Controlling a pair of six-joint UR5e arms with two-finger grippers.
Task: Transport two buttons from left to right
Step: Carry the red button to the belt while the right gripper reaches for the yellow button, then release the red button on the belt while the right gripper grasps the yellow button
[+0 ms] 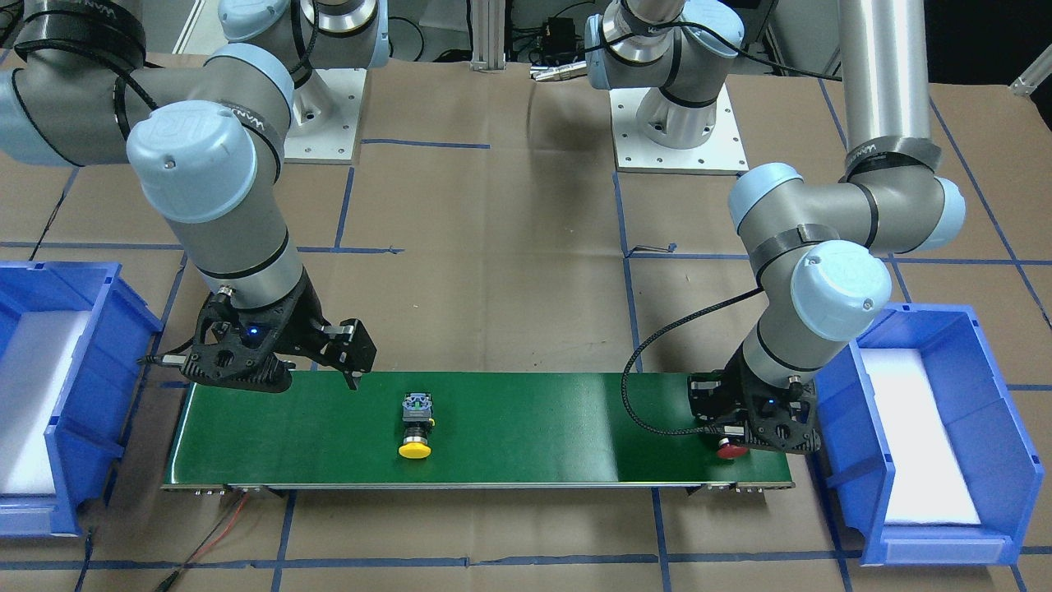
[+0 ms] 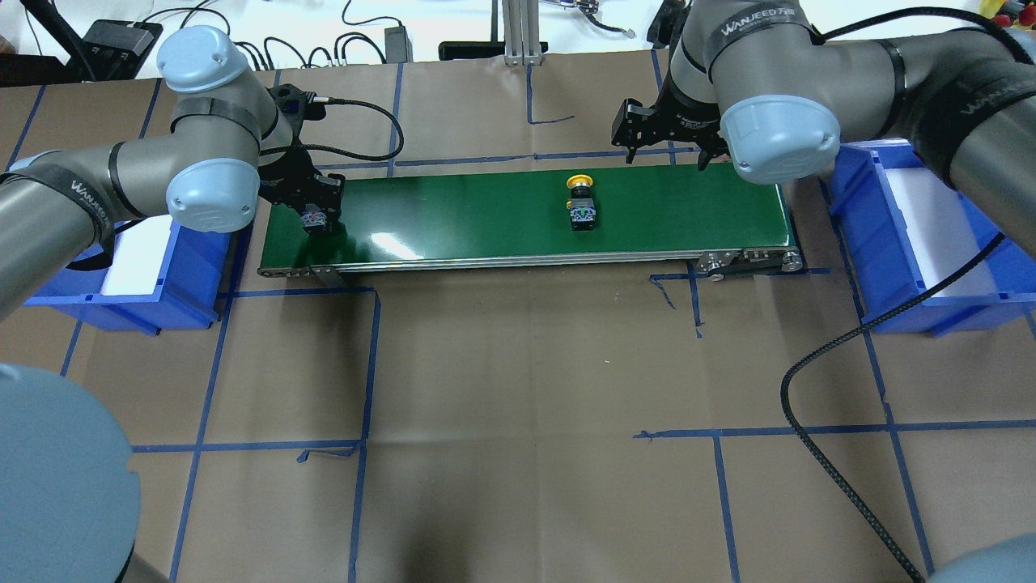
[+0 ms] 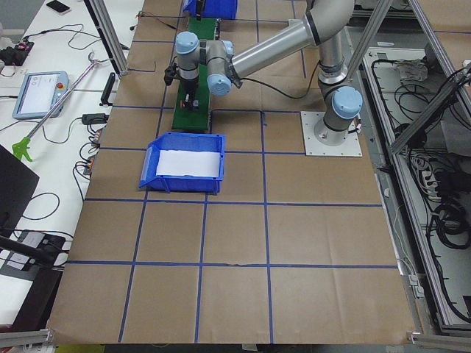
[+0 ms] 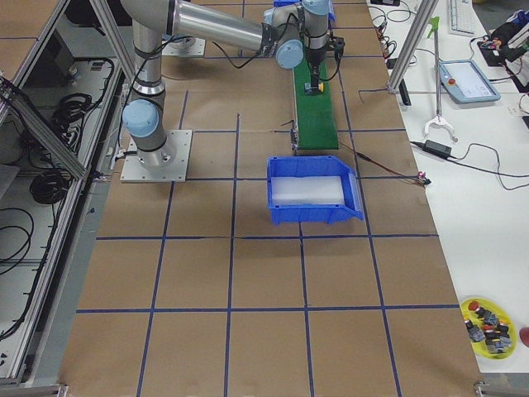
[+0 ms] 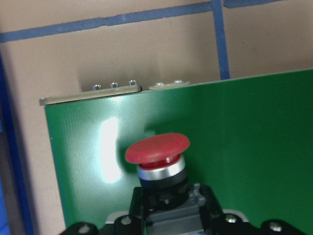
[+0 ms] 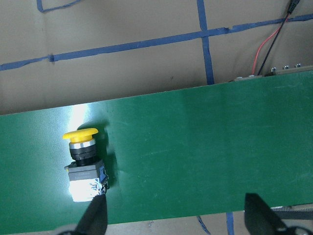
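The red-capped button [image 5: 157, 149] is gripped by its grey contact block in my left gripper [image 5: 168, 213], low over the left end of the green conveyor belt [image 2: 469, 219]. I cannot tell whether it touches the belt. Its cap shows under the gripper in the front-facing view [image 1: 730, 450]. The yellow-capped button [image 2: 581, 202] lies on its side on the belt, right of the middle, and also shows in the front-facing view [image 1: 416, 427] and the right wrist view [image 6: 84, 161]. My right gripper [image 2: 668, 154] is open and empty, above the belt's far edge to the right of the yellow button.
A blue bin [image 2: 137, 275] with white padding stands off the belt's left end, another blue bin [image 2: 914, 235] off its right end. Brown paper with blue tape lines covers the table. A black cable [image 2: 842, 486] lies at the front right.
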